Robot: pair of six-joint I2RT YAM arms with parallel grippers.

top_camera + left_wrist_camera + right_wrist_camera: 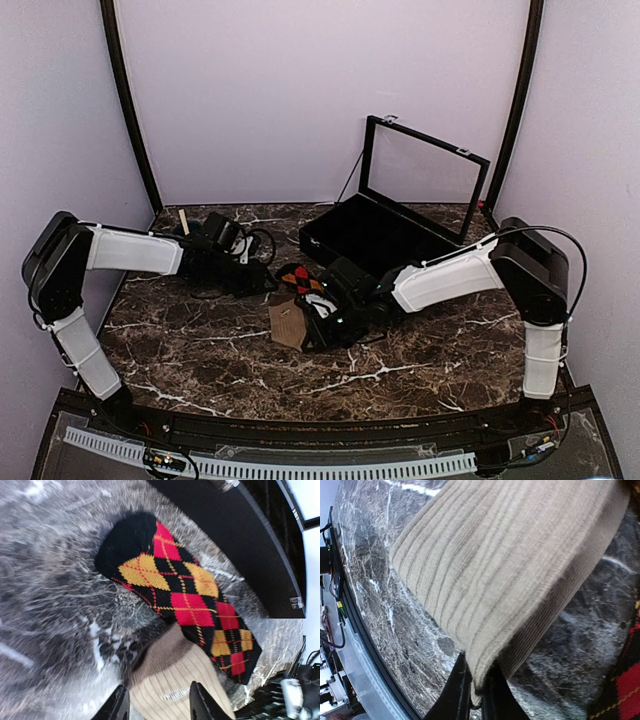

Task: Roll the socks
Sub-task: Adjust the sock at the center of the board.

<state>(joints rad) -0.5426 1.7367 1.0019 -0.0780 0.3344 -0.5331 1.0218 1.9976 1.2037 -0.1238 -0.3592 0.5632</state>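
Observation:
Two socks lie mid-table. The tan ribbed sock (288, 325) is partly lifted, and my right gripper (320, 318) is shut on its folded edge; the right wrist view shows the ribbed fabric (510, 565) pinched between the fingertips of the right gripper (476, 692). The black sock with red and orange diamonds (185, 590) lies flat behind it, its lower end overlapping the tan sock's brown cuff (170, 652). My left gripper (160, 705) is open, its fingers (120, 707) apart above the table just short of the tan sock. In the top view the left gripper (262, 280) sits just left of the argyle sock (300, 278).
A black case (385, 235) with a raised glass lid (425, 175) stands open at the back right, close behind the socks. A mug with a stick in it stands at the back left behind the left arm. The marble table (200, 350) ends in a rail at the front.

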